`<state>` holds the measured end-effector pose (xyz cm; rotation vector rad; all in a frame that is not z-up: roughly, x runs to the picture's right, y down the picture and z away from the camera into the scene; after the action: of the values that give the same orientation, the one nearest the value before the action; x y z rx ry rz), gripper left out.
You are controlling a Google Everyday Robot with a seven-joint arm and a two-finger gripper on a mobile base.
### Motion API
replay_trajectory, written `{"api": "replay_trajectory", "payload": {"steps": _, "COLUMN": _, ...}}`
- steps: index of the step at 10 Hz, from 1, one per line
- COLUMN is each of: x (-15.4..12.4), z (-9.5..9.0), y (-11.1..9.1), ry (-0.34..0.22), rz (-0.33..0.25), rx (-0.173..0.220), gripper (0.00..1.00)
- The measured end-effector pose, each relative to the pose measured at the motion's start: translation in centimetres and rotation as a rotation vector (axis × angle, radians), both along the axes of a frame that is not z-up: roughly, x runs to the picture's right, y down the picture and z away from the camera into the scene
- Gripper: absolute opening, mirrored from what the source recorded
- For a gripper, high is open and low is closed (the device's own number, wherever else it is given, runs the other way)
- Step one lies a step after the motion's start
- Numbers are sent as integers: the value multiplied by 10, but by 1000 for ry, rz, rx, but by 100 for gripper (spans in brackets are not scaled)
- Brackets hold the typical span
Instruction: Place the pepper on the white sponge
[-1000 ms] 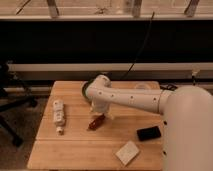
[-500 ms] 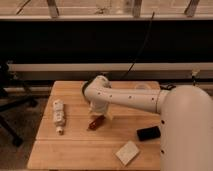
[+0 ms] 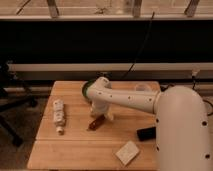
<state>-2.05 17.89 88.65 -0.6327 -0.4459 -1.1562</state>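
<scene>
Currently: gripper (image 3: 102, 116) down at pepper (image 3: 96, 123), mid-table.
Hangs low over wooden table (image 3: 75, 145), at pepper's upper end; open, not clasping it. Finds pepper lying on wood, well apart from white sponge (image 3: 128, 152) near front edge.

Smooth white rounded arm (image 3: 135, 100); pale end effector (image 3: 103, 114) above tabletop (image 3: 75, 145) centre.

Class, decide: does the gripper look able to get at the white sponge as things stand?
Probably yes: the gripper hangs by the pepper, and nothing stands between it and the white sponge.
</scene>
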Motion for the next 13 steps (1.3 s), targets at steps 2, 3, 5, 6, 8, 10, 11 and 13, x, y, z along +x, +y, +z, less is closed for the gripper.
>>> {"api": "replay_trajectory", "payload": {"steps": 2, "x": 0, "z": 5, "y": 2, "ry": -7, "rz": 21, "rx": -14, "gripper": 69}}
{"api": "replay_trajectory", "payload": {"steps": 3, "x": 0, "z": 5, "y": 2, "ry": -8, "rz": 20, "rx": -13, "gripper": 60}}
{"api": "replay_trajectory", "payload": {"steps": 5, "x": 1, "z": 4, "y": -1, "ry": -8, "rz": 21, "rx": -10, "gripper": 39}}
{"api": "replay_trajectory", "payload": {"steps": 6, "x": 0, "z": 3, "y": -3, "ry": -9, "rz": 22, "rx": -7, "gripper": 28}}
{"api": "replay_trajectory", "payload": {"steps": 8, "x": -1, "z": -1, "y": -8, "ry": -10, "rz": 27, "rx": -7, "gripper": 11}}
{"api": "replay_trajectory", "payload": {"steps": 10, "x": 3, "z": -4, "y": -7, "ry": -5, "rz": 16, "rx": -12, "gripper": 0}}
{"api": "replay_trajectory", "payload": {"steps": 11, "x": 3, "z": -5, "y": -6, "ry": -5, "rz": 15, "rx": -15, "gripper": 0}}
{"api": "replay_trajectory", "payload": {"steps": 13, "x": 3, "z": -6, "y": -7, "ry": -5, "rz": 16, "rx": -15, "gripper": 0}}
